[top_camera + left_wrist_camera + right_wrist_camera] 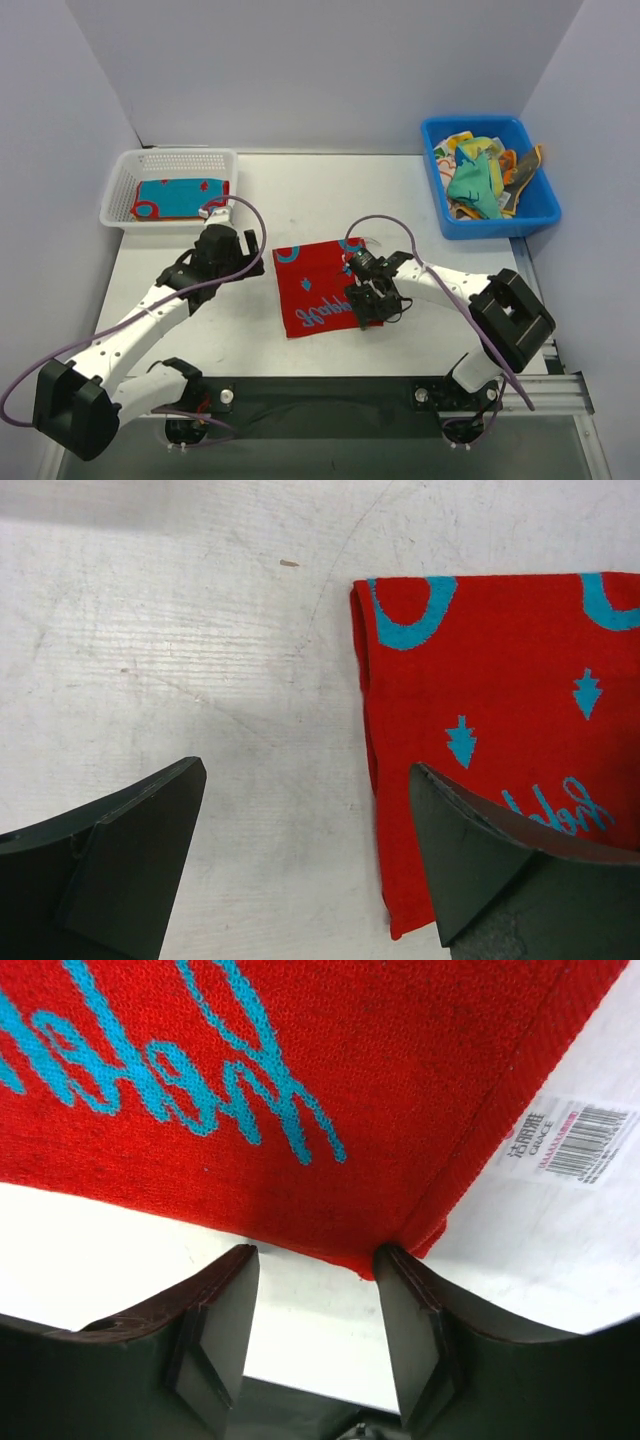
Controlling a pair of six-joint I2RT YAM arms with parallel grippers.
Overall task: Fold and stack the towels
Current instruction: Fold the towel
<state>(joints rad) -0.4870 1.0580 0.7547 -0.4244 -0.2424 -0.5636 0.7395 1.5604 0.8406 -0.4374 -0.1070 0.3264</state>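
Observation:
A red towel (318, 285) with blue prints and lettering lies folded flat on the table's middle. My left gripper (252, 262) hovers just off its left edge. In the left wrist view this gripper (308, 768) is open wide over bare table, with the red towel (500, 660) under its right finger (480, 850). My right gripper (365, 310) is at the towel's near right corner. The right wrist view shows it (315, 1252) open, the red towel's (300, 1080) edge at its fingertips and only table between them. A teal towel (180, 198) lies folded in the basket.
The white mesh basket (125, 170) stands at the back left. A blue bin (535, 210) at the back right holds several crumpled towels (480, 180). A white label (565, 1135) lies beside the red towel's right edge. Grey walls close in the table's sides.

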